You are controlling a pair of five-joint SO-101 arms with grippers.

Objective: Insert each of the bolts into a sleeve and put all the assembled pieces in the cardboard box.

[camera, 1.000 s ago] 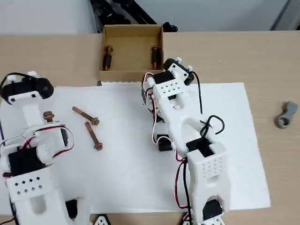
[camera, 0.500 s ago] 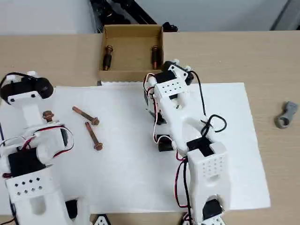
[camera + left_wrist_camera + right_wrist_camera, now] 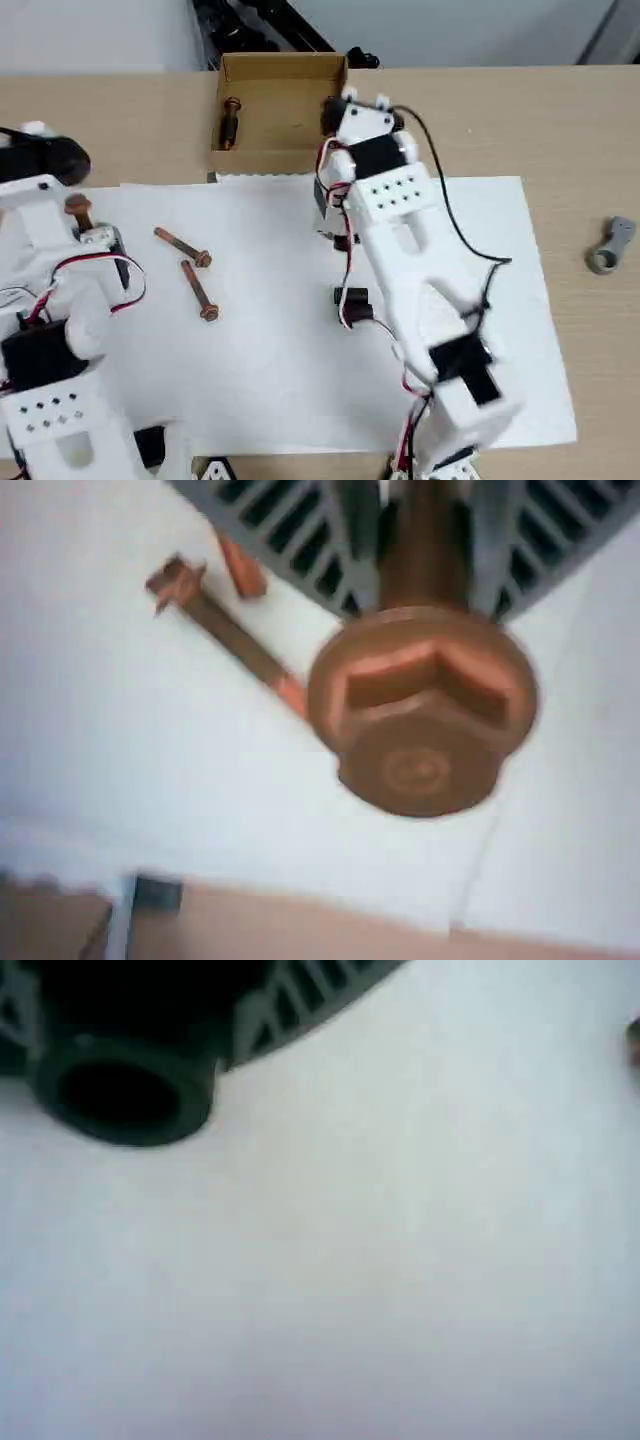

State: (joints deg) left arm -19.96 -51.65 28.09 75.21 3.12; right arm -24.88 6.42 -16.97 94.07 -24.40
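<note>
My left gripper is shut on a copper bolt, whose hex head faces the camera. In the high view that bolt is held over the left edge of the white paper. Two loose bolts lie on the paper to its right, and also appear in the left wrist view as a bolt. My right gripper is shut on a black sleeve, just above the paper. The right arm stretches to the cardboard box, covering its right side. One assembled piece lies inside at the left.
A grey metal part lies on the bare wooden table at the far right. The box stands just past the paper's far edge. Dark cables and gear sit behind the box.
The right arm has stretched out toward the box, and its wrist now covers the box's right side. The left arm has drawn back to the left with the bolt.
</note>
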